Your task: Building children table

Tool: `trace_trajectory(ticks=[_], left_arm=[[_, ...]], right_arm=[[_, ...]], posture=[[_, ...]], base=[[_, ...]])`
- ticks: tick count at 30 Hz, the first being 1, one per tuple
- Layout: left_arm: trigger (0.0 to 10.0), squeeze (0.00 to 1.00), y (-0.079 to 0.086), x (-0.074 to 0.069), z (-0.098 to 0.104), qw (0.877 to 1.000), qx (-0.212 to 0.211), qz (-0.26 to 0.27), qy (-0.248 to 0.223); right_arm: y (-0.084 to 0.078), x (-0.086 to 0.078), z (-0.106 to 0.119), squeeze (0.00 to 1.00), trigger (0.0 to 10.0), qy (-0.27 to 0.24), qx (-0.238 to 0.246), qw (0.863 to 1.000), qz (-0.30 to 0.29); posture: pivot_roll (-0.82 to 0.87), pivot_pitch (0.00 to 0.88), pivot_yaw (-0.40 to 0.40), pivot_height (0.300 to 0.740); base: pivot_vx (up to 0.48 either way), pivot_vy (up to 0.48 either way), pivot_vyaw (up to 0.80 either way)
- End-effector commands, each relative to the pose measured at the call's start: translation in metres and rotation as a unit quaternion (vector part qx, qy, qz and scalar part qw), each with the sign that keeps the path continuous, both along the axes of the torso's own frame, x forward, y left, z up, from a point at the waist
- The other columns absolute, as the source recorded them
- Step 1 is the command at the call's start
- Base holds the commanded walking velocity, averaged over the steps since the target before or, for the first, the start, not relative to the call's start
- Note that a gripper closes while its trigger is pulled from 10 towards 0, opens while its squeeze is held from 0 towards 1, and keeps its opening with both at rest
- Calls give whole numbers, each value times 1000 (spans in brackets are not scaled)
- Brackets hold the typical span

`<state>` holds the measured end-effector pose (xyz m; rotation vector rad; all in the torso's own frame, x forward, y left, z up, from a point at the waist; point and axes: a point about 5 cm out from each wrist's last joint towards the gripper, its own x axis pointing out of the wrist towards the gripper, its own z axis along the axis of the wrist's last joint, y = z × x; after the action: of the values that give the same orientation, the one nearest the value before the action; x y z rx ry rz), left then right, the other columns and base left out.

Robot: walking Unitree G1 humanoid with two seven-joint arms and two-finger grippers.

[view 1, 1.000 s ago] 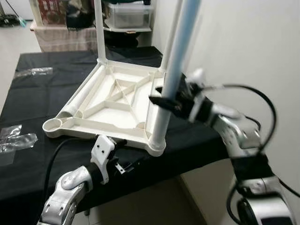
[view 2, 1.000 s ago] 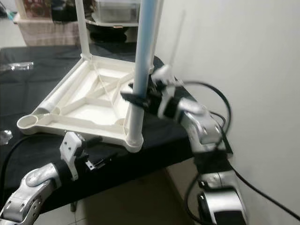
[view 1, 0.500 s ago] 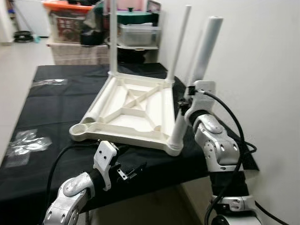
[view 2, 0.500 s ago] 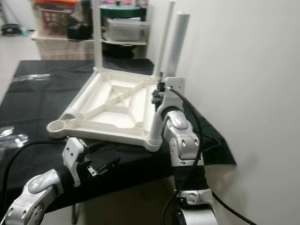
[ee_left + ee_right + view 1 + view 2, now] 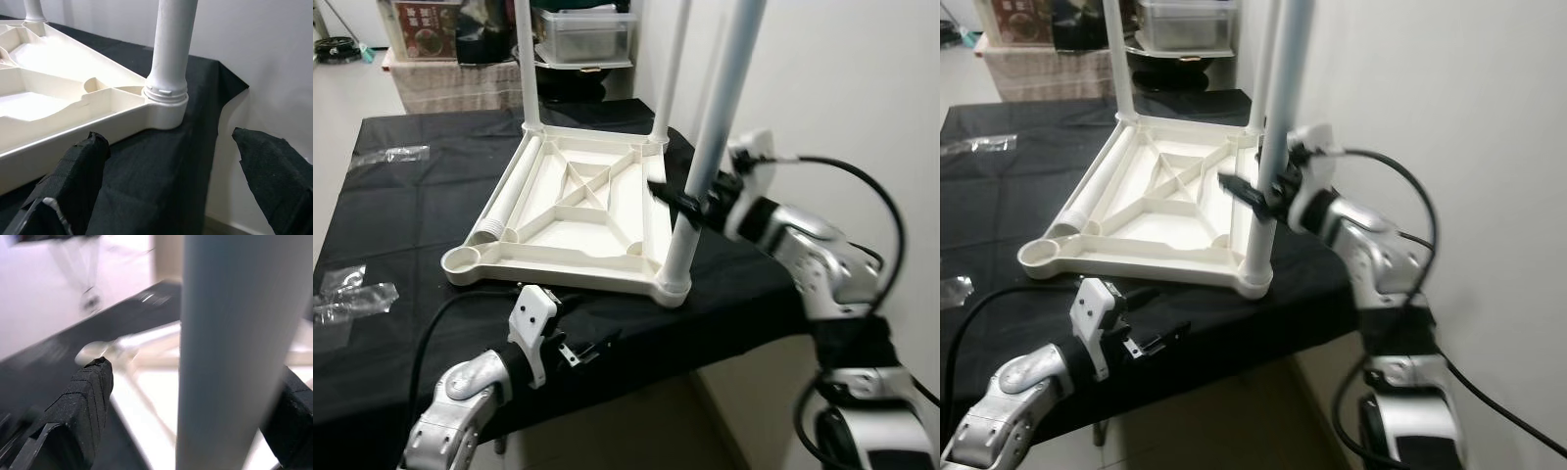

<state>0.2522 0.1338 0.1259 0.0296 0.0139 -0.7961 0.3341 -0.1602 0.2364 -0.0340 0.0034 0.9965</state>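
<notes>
A white children's table top (image 5: 558,275) lies upside down on a table under a black cloth (image 5: 401,215). Upright legs stand in three corners. The near right leg (image 5: 720,117) rises between the fingers of my right gripper (image 5: 690,204), which is open around it at mid-height. In the right wrist view one finger (image 5: 83,416) stands apart from that leg (image 5: 230,357). A loose leg (image 5: 501,208) lies along the top's left rim, beside an empty corner socket (image 5: 462,261). My left gripper (image 5: 579,349) hangs open, with nothing in it, in front of the table's edge, facing the near right leg's socket (image 5: 166,103).
Strips of clear tape lie on the cloth at the left. Shelves with boxes (image 5: 578,29) stand behind the table. A white wall (image 5: 842,78) runs close along the right side, and the cloth's corner drops off just beyond the near right leg.
The camera has swung about. My right gripper, shut on the near right leg a second ago, now has its fingers spread around it. The left gripper has stayed low.
</notes>
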Motion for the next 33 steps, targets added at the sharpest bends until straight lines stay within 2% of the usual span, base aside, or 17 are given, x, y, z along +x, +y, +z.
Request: trace_trajectory(ticks=[1, 2, 4, 5, 9, 12, 13, 14, 15, 18, 19, 20, 25, 26, 27, 28, 33], left_arm=[[10000, 0, -2, -2, -2, 1000, -1, -7, 6], [10000, 0, -3, -2, -2, 1000, -2, -6, 5], [10000, 0, -3, -2, -1, 1000, -2, -6, 4], [10000, 0, -3, -1, -1, 1000, -2, -6, 3], [10000, 0, -2, -1, 1, 1000, 0, -7, 2], [10000, 0, -1, -1, 1, 1000, 1, -6, 1], [10000, 0, -1, -1, 1, 1000, 1, -6, 1], [10000, 0, -1, -2, 1, 1000, 1, -6, 2], [10000, 0, -1, -2, 1, 1000, 1, -6, 2], [10000, 0, 0, -2, 1, 1000, 1, -5, 2], [10000, 0, 0, -2, 1, 1000, 1, -5, 2], [10000, 0, 0, -2, 1, 1000, 1, -4, 3], [10000, 0, 0, -2, 1, 1000, 0, -6, 4], [10000, 0, -1, -2, 1, 1000, 0, -8, 4], [10000, 0, -1, -2, 1, 1000, 0, -8, 4], [10000, 0, -1, -1, 1, 1000, -1, -9, 4], [10000, 0, -2, 1, 2, 1000, -2, -11, 2]], right_arm=[[14, -8, -8, 0, 7569, 3, -14, 997, 73], [16, -9, -12, 0, 4471, 3, -21, 997, 80], [18, -6, -15, 0, 3216, 6, -20, 997, 73], [20, -4, -17, 0, 0, 8, -20, 998, 67], [21, 33, -41, 0, 0, 64, -61, 982, -168], [0, 44, -64, 0, 0, 144, -32, 904, -402], [0, 44, -64, 0, 0, 144, -32, 904, -402], [-13, 35, -85, 0, 0, 184, -20, 838, -513], [-16, 26, -95, 0, 0, 197, -17, 812, -549], [-13, 14, -105, 0, 0, 203, -20, 798, -568], [-13, 14, -105, 0, 0, 203, -20, 798, -568], [5, 6, -110, 0, 9765, 223, -10, 815, -535], [30, 9, -94, 0, 10000, 197, 32, 862, -467], [34, 14, -77, 224, 10000, 177, 74, 886, -421], [34, 14, -77, 224, 10000, 177, 74, 886, -421], [31, 20, -59, 1000, 10000, 144, 109, 907, -381], [19, 30, -20, 816, 10000, 85, 128, 946, -285]], posture=[[71, 0, -120, 740], [77, 0, -119, 740], [78, 0, -119, 740], [78, 0, -119, 740], [80, 0, -113, 740], [82, 0, -111, 740], [82, 0, -111, 740], [82, 0, -112, 740], [85, 0, -113, 740], [85, 0, -113, 740], [85, 0, -113, 740], [78, 0, -106, 740], [78, 0, -106, 740], [66, 0, -99, 740], [66, 0, -99, 740], [60, 0, -98, 740], [60, 0, -102, 740]], base=[[0, 0, 0], [0, 0, 0], [0, 0, 0], [0, 0, 0], [0, 0, 0], [0, 0, 0], [0, 0, 0], [0, 0, 0], [0, 0, 0], [0, 0, 0], [0, 0, 0], [0, 0, 0], [0, 0, 0], [0, 0, 0], [0, 0, 0], [0, 0, 0], [0, 0, 0]])
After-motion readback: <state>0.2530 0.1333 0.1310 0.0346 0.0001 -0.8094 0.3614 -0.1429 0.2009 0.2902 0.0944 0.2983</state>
